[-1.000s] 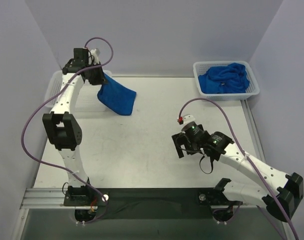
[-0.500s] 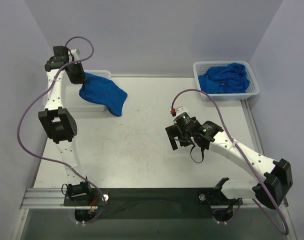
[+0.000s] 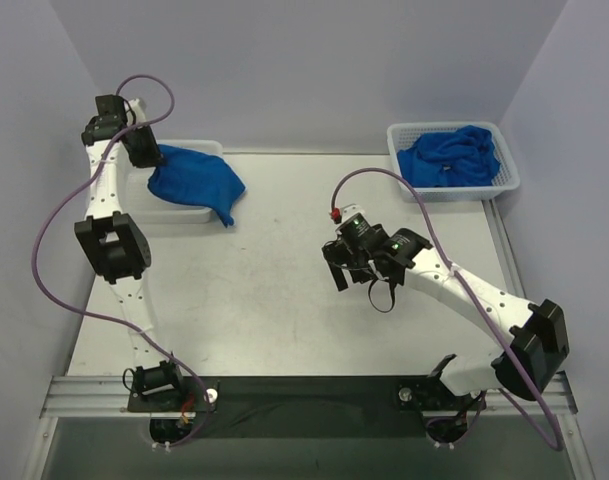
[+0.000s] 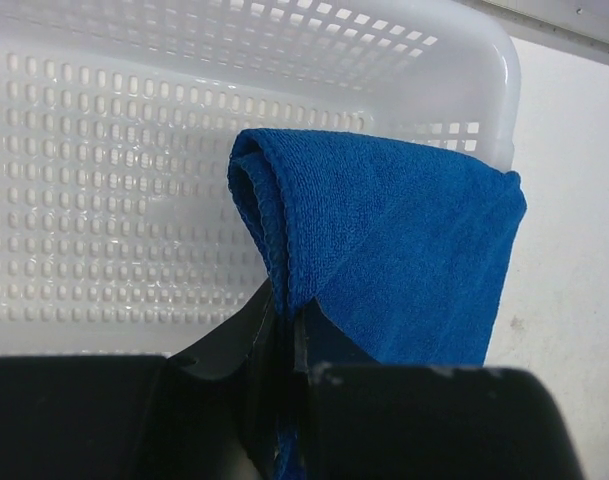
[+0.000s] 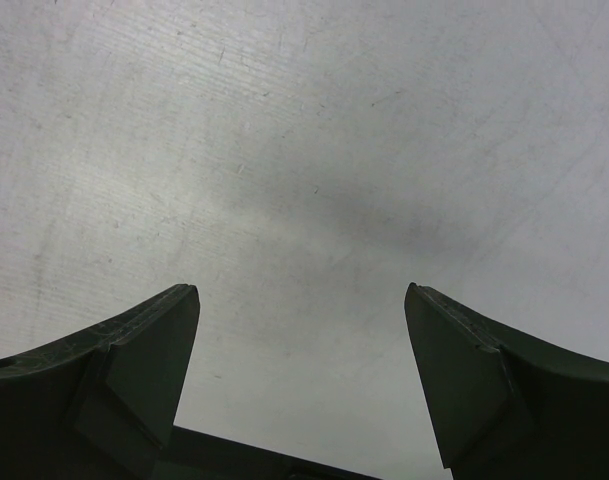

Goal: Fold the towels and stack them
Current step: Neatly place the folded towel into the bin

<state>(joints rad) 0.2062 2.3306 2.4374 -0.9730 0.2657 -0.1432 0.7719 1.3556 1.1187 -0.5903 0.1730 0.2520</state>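
Observation:
A folded royal-blue towel point(image 3: 196, 182) point(image 4: 394, 250) hangs from my left gripper point(image 3: 150, 157) point(image 4: 284, 318), which is shut on its folded edge. The towel drapes over the white mesh basket point(image 3: 202, 147) point(image 4: 104, 200) at the back left, its lower corner spilling past the basket's right rim onto the table. More blue towels point(image 3: 450, 156) lie crumpled in the white basket point(image 3: 454, 192) at the back right. My right gripper point(image 3: 337, 271) point(image 5: 300, 300) hovers open over bare table near the middle, nothing between its fingers.
Grey walls close in the table at the back and both sides. The bare tabletop point(image 5: 304, 150) lies under the right gripper. A purple cable point(image 3: 44, 250) loops off the left arm, and another arcs over the right arm.
The left arm has moved left, carrying the towel further over the left basket. The right arm has reached further left toward the table's middle.

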